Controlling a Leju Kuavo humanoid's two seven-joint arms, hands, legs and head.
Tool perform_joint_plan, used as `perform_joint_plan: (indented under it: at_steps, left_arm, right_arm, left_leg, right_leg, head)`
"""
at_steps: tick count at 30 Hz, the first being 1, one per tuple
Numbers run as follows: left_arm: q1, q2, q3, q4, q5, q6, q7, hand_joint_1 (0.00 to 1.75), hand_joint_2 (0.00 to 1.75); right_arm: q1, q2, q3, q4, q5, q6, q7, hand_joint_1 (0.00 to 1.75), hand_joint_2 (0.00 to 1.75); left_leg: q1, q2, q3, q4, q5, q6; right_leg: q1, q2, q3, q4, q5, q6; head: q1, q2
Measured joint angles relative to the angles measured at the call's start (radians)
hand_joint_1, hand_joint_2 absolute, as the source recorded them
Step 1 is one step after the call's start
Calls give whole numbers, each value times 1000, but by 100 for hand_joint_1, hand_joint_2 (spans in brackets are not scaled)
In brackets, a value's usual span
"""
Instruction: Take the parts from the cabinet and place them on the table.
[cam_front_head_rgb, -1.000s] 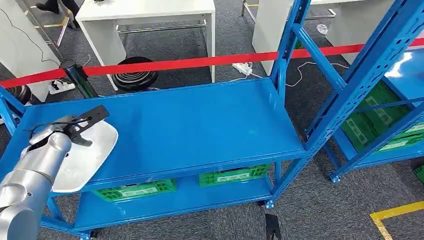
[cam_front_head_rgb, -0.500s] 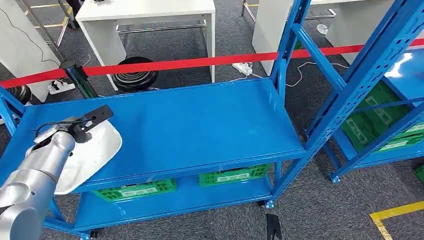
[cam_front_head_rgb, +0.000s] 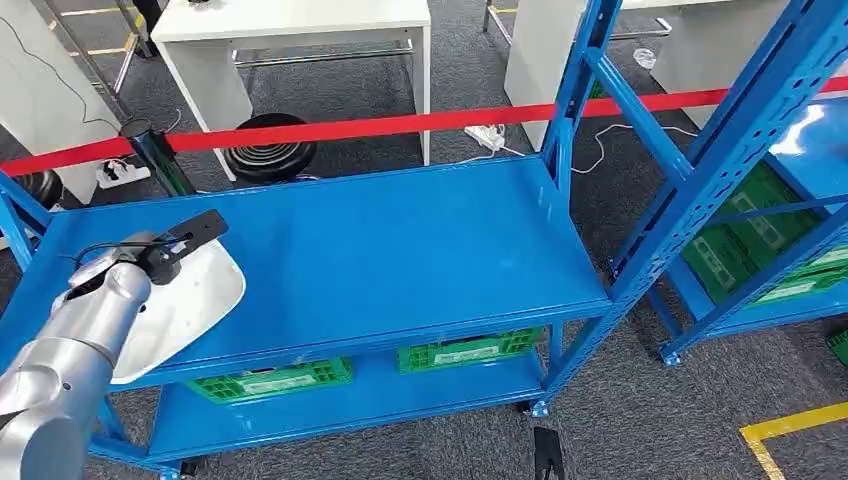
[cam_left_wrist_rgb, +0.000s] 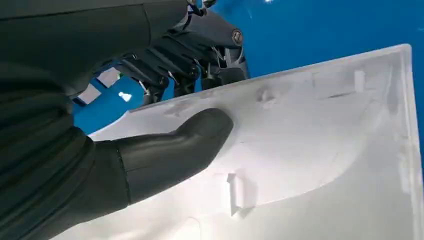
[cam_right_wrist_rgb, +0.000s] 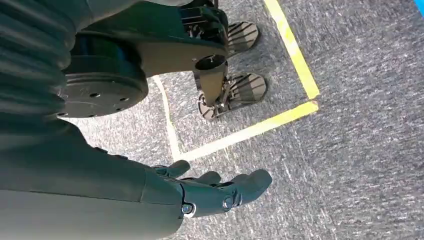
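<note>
A large white moulded plastic part (cam_front_head_rgb: 185, 300) lies tilted at the left end of the blue cabinet's upper shelf (cam_front_head_rgb: 400, 260), sticking out over the front edge. My left hand (cam_front_head_rgb: 150, 255) grips it at its far edge. In the left wrist view the thumb (cam_left_wrist_rgb: 175, 150) presses on the white part's (cam_left_wrist_rgb: 320, 150) inner face while the dark fingers (cam_left_wrist_rgb: 195, 65) wrap behind its rim. My right hand (cam_right_wrist_rgb: 220, 192) hangs beside my body over grey carpet, its fingers loosely extended, holding nothing.
Green crates (cam_front_head_rgb: 465, 352) sit on the lower shelf. A second blue rack (cam_front_head_rgb: 770, 200) with green crates stands at the right. A red barrier tape (cam_front_head_rgb: 400, 125) runs behind the cabinet, with white tables (cam_front_head_rgb: 290, 30) beyond. Yellow floor lines (cam_front_head_rgb: 790, 430) mark the carpet.
My left hand and the white part have shifted slightly right and further onto the shelf over the last second. Almost no movement in the last half second.
</note>
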Motion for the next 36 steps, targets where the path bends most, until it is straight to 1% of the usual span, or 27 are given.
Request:
perform_joint_plan:
  at_steps: [5, 12, 15, 17, 20, 24, 25, 26, 28, 29, 31, 33, 34, 36]
  left_arm:
    - [0, -17, 0, 0, -4, 21, -3, 175, 175]
    - [0, -19, 0, 0, -4, 28, -15, 175, 175]
    - [-1, -20, 0, 0, -4, 28, -25, 175, 175]
    - [-1, -21, 0, 0, -8, 41, -40, 175, 175]
    - [0, -24, 0, -3, -21, 113, -75, 175, 175]
    - [1, -26, -3, -3, -86, 214, -86, 175, 175]
    - [2, -25, -9, -3, -118, 239, -80, 175, 175]
    - [3, -24, -27, -3, -176, 269, -65, 175, 175]
    - [6, -19, -77, -3, -274, 336, -45, 175, 175]
    - [7, -18, -99, -3, -299, 357, -41, 175, 175]
    - [9, -17, -130, -2, -320, 386, -37, 175, 175]
    - [12, -17, -155, -2, -321, 398, -37, 175, 175]
    - [14, -17, -161, -2, -319, 407, -45, 175, 175]
    - [16, -18, -163, -3, -289, 449, -81, 175, 175]
  right_arm:
    - [0, 0, 0, 0, -3, -8, -6, 0, 175]
    - [-2, 0, 0, 0, 6, -6, -5, 0, 175]
    - [-2, 0, 0, 0, 6, -3, -4, 0, 175]
    - [-2, 0, 0, 0, 4, -3, -4, 0, 175]
    - [-2, -1, 0, 0, -1, -3, -10, 0, 175]
    - [-1, -1, 0, 0, 3, -2, -11, 0, 175]
    - [-1, -1, 0, 0, 6, -2, -11, 0, 175]
    - [-2, -1, 0, 0, 7, -2, -10, 0, 175]
    - [-2, -1, 0, 0, 12, -3, -9, 0, 175]
    - [-2, -1, 0, 0, 12, -5, -10, 0, 175]
    - [-2, -1, 0, 0, 12, -7, -13, 0, 175]
    - [-2, -1, 0, 0, 12, -8, -16, 0, 175]
    - [-2, -1, 0, 0, 12, -8, -16, 0, 175]
    - [-1, -1, 0, 0, 11, -8, -15, 0, 175]
  left_leg:
    - [0, 0, 0, 0, 0, 0]
    - [0, 0, 0, 0, 0, 0]
    - [0, 0, 0, 0, 0, 0]
    - [0, 0, 0, 0, 0, 0]
    - [0, 0, 0, 0, 0, 0]
    - [0, 0, 0, 0, 0, 0]
    - [0, 0, 0, 0, 0, 0]
    - [0, 0, 0, 0, 0, 0]
    - [0, 0, 0, 0, 0, 0]
    - [0, 0, 0, 0, 0, 0]
    - [0, 0, 0, 0, 0, 0]
    - [0, 0, 0, 0, 0, 0]
    - [0, 0, 0, 0, 0, 0]
    - [0, 0, 0, 0, 0, 0]
  right_leg:
    - [0, 0, 0, 0, 0, 0]
    - [0, 0, 0, 0, 0, 0]
    - [0, 0, 0, 0, 0, 0]
    - [0, 0, 0, 0, 0, 0]
    - [0, 0, 0, 0, 0, 0]
    - [0, 0, 0, 0, 0, 0]
    - [0, 0, 0, 0, 0, 0]
    - [0, 0, 0, 0, 0, 0]
    - [0, 0, 0, 0, 0, 0]
    - [0, 0, 0, 0, 0, 0]
    - [0, 0, 0, 0, 0, 0]
    - [0, 0, 0, 0, 0, 0]
    - [0, 0, 0, 0, 0, 0]
    - [0, 0, 0, 0, 0, 0]
  head:
    - [0, 0]
    - [0, 0]
    - [0, 0]
    - [0, 0]
    - [0, 0]
    - [0, 0]
    - [0, 0]
    - [0, 0]
    - [0, 0]
    - [0, 0]
    - [0, 0]
    - [0, 0]
    - [0, 0]
    - [0, 0]
